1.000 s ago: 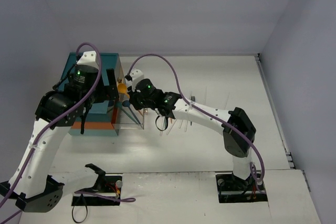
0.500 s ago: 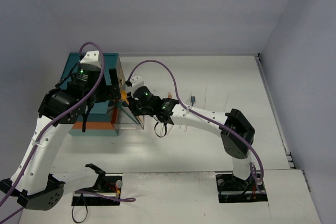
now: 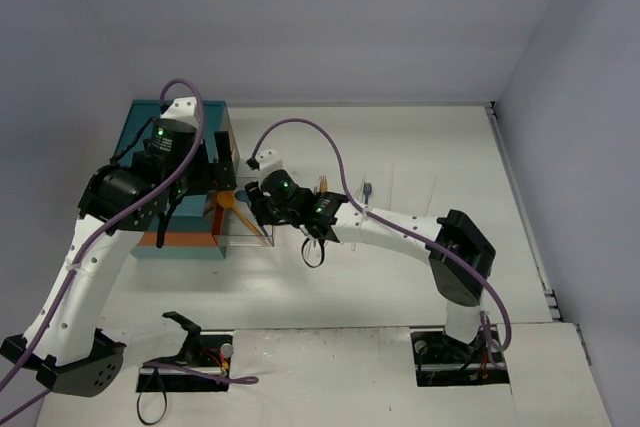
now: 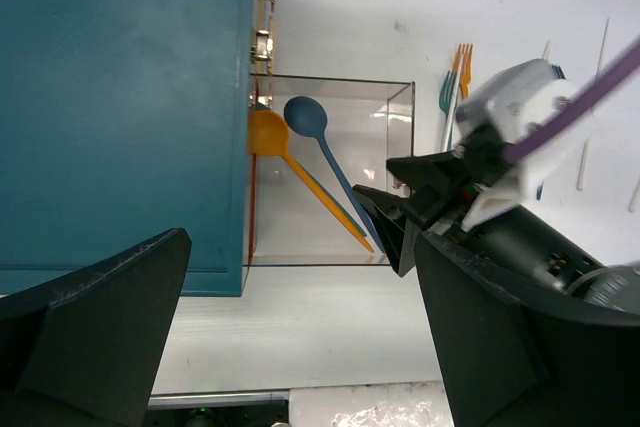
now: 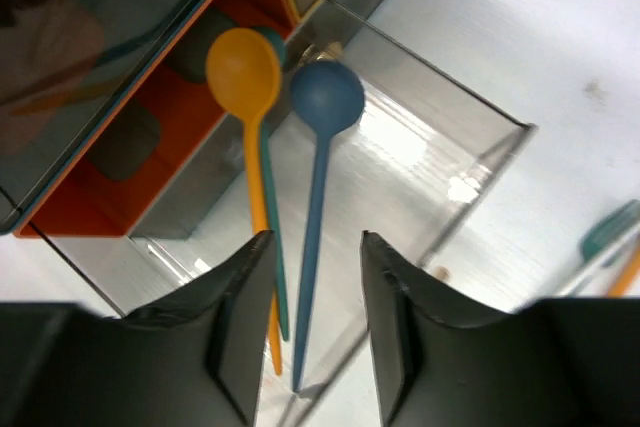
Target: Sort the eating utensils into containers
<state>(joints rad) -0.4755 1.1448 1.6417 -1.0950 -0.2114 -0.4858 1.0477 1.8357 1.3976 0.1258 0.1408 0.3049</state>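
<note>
A teal chest [image 3: 175, 162] with an orange lower band stands at the left, and one clear drawer [image 3: 247, 227] is pulled out toward the right. In the drawer lie an orange spoon [image 5: 243, 72], a blue spoon [image 5: 326, 97] and a teal handle [image 5: 275, 277] beside the orange one. My right gripper [image 5: 315, 317] is open and empty above the drawer's outer end [image 3: 264, 209], with the blue spoon's handle showing between its fingers. My left gripper [image 4: 300, 347] is wide open and empty, above the chest's front edge [image 3: 215, 179]. The left wrist view shows both spoons [image 4: 300, 137] too.
More utensils lie on the table right of the drawer: a teal and an orange fork [image 4: 455, 77], a blue piece [image 3: 367, 188] and thin pale chopsticks [image 3: 392, 182] [image 4: 590, 107]. The right arm's purple cable arcs over the drawer. Walls close in behind and at the right.
My right gripper has moved nearer along the drawer, toward its outer end. The orange spoon's bowl has shifted the same way and now lies in the drawer. My left arm moved slightly to the right.
</note>
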